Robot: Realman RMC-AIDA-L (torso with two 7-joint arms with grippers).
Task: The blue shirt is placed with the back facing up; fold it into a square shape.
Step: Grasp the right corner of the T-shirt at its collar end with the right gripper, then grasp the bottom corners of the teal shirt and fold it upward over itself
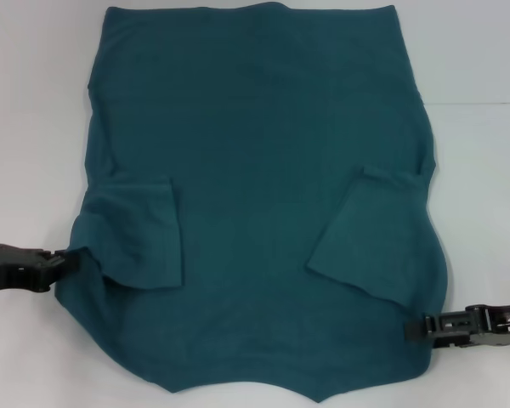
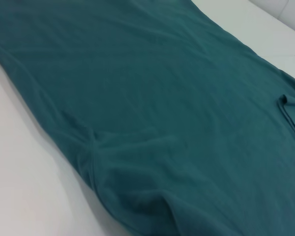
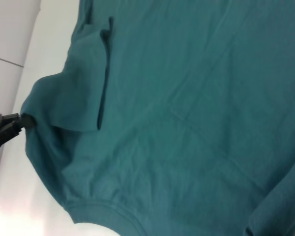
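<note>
Even, bright overhead light; soft faint shadows cast along edges of large dark teal-blue fabric shirt [image 1: 263,170]. Glare seen on white bench [image 3: 19,216]. Wrist views slightly soft.

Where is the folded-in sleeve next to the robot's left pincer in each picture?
Head view: the left sleeve lies folded onto the blue shirt, at the left, beside the left pincer.
Left wrist view: I cannot pick that sleeve out with confidence.
Right wrist view: the sleeve sits at upper left, near the left pincer.
Shared landmark: the left pincer at the shirt's edge, in the head and right wrist views.
</note>
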